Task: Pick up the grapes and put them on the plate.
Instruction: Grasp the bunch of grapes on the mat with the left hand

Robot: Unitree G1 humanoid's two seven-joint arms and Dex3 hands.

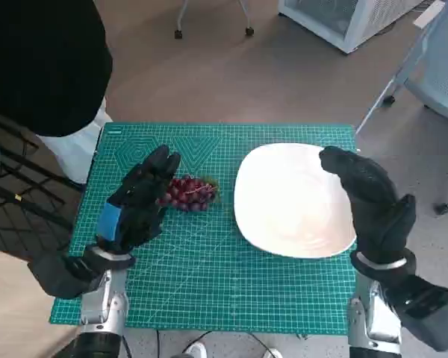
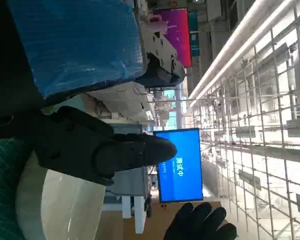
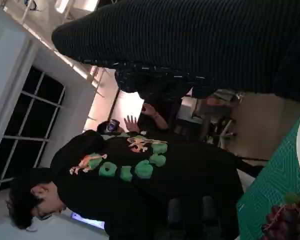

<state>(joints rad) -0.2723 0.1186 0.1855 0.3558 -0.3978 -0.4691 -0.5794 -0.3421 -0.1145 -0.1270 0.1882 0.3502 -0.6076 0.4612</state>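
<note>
A small desk covered by a green cutting mat with a printed grid (image 1: 209, 276) is seen from above, with the robot's two arms rising from the lower edge. The task appears to be at its start: the small bunch of dark red grapes (image 1: 188, 192) lies on the mat, and the round white plate (image 1: 284, 216) to its right holds nothing. Lifting the bunch and carrying it over to the plate are both left to do.

The left hand (image 1: 134, 203), black with blue tape across its back, hovers just beside the grapes on their left. Its black fingers (image 1: 160, 165) are spread apart and hold nothing; the tips are well above the bunch and do not touch it. The grapes sit between this hand and the plate, close to the plate's left rim without touching it.

The right hand (image 1: 369, 201), in a black knitted glove, hangs over the plate's right edge, well apart from the grapes. Its fingers are loosely apart and hold nothing.

In the right wrist view the grapes (image 3: 285, 222) show at the mat's edge, and a person in a black sweatshirt with green lettering (image 3: 140, 175) sits beyond the desk.
</note>
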